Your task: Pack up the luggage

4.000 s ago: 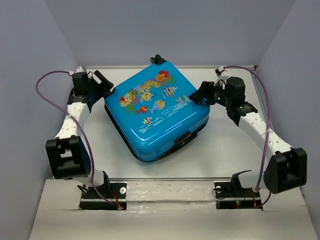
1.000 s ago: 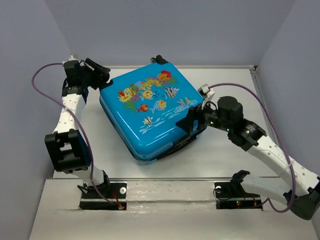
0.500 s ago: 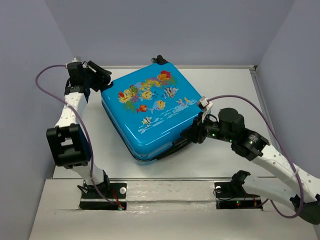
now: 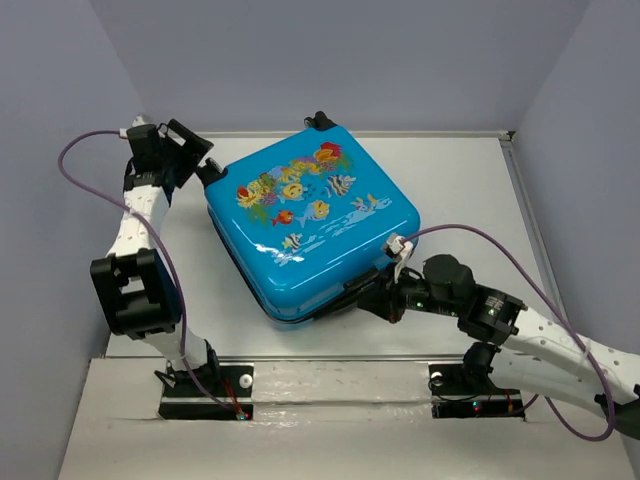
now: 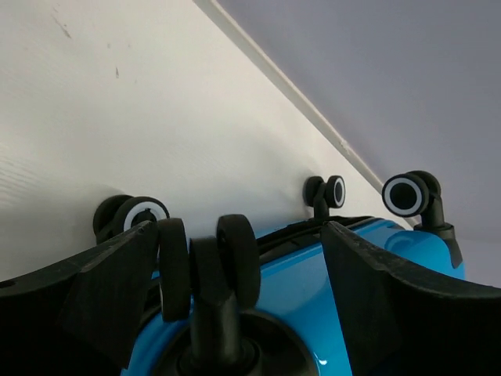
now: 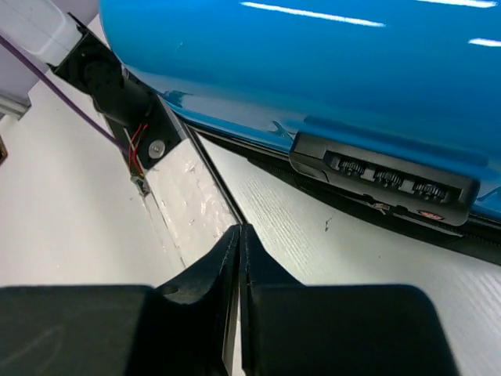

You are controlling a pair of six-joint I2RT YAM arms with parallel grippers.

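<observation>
**A:** Starting on the left, our left gripper (image 4: 198, 152) is spread wide at the far left corner of the suitcase (image 4: 310, 225). A wheel (image 5: 210, 266) sits between its fingers, and as far as we can tell it is not pinched. If we push from there, that wheel may roll and swing the whole case round on the table (image 4: 470, 190).

**B:** We agree. The suitcase lies closed in the middle of the table, fish print up, so we judge that nothing can be packed until the lid is lifted. On the right, our right gripper (image 4: 372, 290) is pressed together on nothing we can see. It is low at the near edge, close to the lock (image 6: 387, 176). Tips that tight could skid off the glossy shell, or knock the dials.

**A:** And the counts?

**B:** Two grippers, one suitcase, and one lock with three dials. From the left wrist we count four wheel units, the nearest of them blurred.
</observation>
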